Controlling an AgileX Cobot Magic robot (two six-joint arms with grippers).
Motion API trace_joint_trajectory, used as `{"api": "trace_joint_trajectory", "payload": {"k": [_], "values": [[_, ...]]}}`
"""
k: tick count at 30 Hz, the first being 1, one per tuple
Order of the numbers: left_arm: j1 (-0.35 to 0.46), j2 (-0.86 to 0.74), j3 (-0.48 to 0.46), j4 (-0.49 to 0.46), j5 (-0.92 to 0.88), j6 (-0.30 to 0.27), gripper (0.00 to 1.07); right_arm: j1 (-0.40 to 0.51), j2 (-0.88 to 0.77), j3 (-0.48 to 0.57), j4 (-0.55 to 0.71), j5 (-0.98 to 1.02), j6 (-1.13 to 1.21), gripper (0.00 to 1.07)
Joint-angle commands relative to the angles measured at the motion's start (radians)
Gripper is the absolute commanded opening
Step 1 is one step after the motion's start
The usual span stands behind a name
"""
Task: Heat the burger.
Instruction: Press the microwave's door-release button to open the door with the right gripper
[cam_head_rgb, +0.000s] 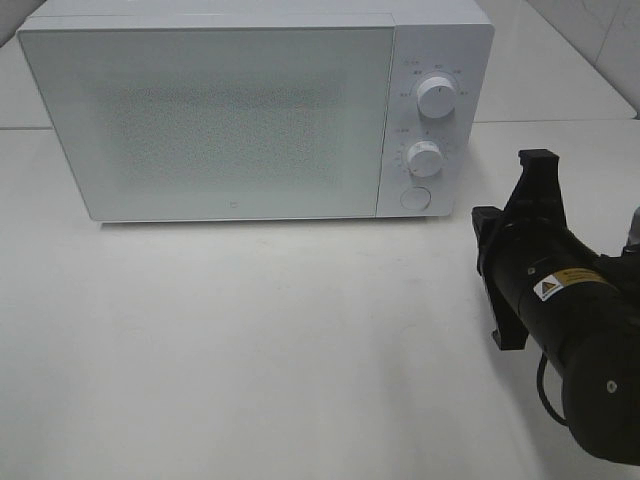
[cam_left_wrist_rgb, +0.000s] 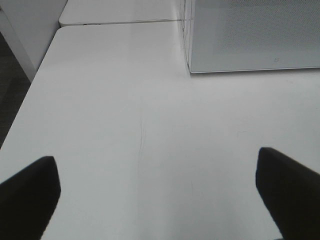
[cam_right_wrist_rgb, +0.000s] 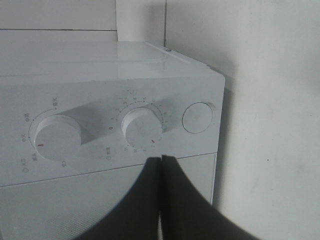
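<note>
**Heating station, seen from above and from both wrists.** A white microwave (cam_head_rgb: 220, 110) stands toward the far edge of the bench (cam_head_rgb: 250, 330), nearer its left side. Its door (cam_head_rgb: 205, 115) is shut, and the speckled panel lets me see nothing behind it. The control strip at the microwave's right end carries, from top to bottom, an upper dial (cam_head_rgb: 437, 97), a lower dial (cam_head_rgb: 425, 158) and a round button (cam_head_rgb: 413, 198).

I cannot tell where the burger is, since none of my three views shows it.

**Right arm.** My right hand (cam_head_rgb: 537, 160) hangs near the right edge of the bench. It is in front of the control strip, to the right of it, and clear of the microwave. The right wrist view looks along the hand toward the two dials and the button. There its fingers (cam_right_wrist_rgb: 150, 200) are pressed flat together with nothing between them. A small yellow warning label (cam_head_rgb: 563, 283) sits on the black arm housing.

**Left arm.** The overhead view does not show my left hand (cam_left_wrist_rgb: 155, 165). In the left wrist view its two dark fingers (cam_left_wrist_rgb: 30, 195) stand wide apart over bare bench, empty, with the microwave's front left corner (cam_left_wrist_rgb: 189, 70) well beyond them.
</note>
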Motion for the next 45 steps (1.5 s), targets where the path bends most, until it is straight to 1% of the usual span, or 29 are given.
{"api": "trace_joint_trajectory", "payload": {"k": [1,11,13,14,15,19,21,24,26,31,32,35,39,45], "values": [[0.001,-0.015,0.003,0.0,0.001,0.001,1.0,0.003,0.024,-0.037,0.029,0.003,-0.008,0.0],[0.001,-0.015,0.003,0.0,0.001,0.001,1.0,-0.007,0.142,-0.118,0.022,0.011,0.0,0.0],[0.001,-0.015,0.003,0.0,0.001,0.001,1.0,-0.037,0.164,-0.149,-0.001,0.064,0.0,0.0],[0.001,-0.015,0.003,0.0,0.001,0.001,1.0,-0.037,0.164,-0.149,-0.001,0.064,0.0,0.0],[0.001,-0.015,0.003,0.0,0.001,0.001,1.0,-0.062,0.171,-0.173,-0.013,0.108,-0.003,0.0],[0.001,-0.015,0.003,0.0,0.001,0.001,1.0,-0.094,0.176,-0.207,-0.036,0.157,-0.031,0.0],[0.001,-0.015,0.003,0.0,0.001,0.001,1.0,-0.129,0.2,-0.254,-0.079,0.192,-0.038,0.0],[0.001,-0.015,0.003,0.0,0.001,0.001,1.0,-0.137,0.211,-0.266,-0.089,0.192,-0.038,0.0],[0.001,-0.015,0.003,0.0,0.001,0.001,1.0,-0.155,0.242,-0.295,-0.118,0.203,-0.037,0.0],[0.001,-0.015,0.003,0.0,0.001,0.001,1.0,-0.165,0.271,-0.337,-0.117,0.224,-0.038,0.0],[0.001,-0.015,0.003,0.0,0.001,0.001,1.0,-0.174,0.281,-0.352,-0.143,0.229,-0.041,0.0],[0.001,-0.015,0.003,0.0,0.001,0.001,1.0,-0.18,0.286,-0.358,-0.145,0.232,-0.042,0.0],[0.001,-0.016,0.003,0.001,0.001,0.001,1.0,-0.206,0.31,-0.39,-0.165,0.244,-0.045,0.0],[0.001,-0.016,0.003,0.001,0.001,0.001,1.0,-0.219,0.343,-0.425,-0.177,0.249,-0.043,0.0]]}}
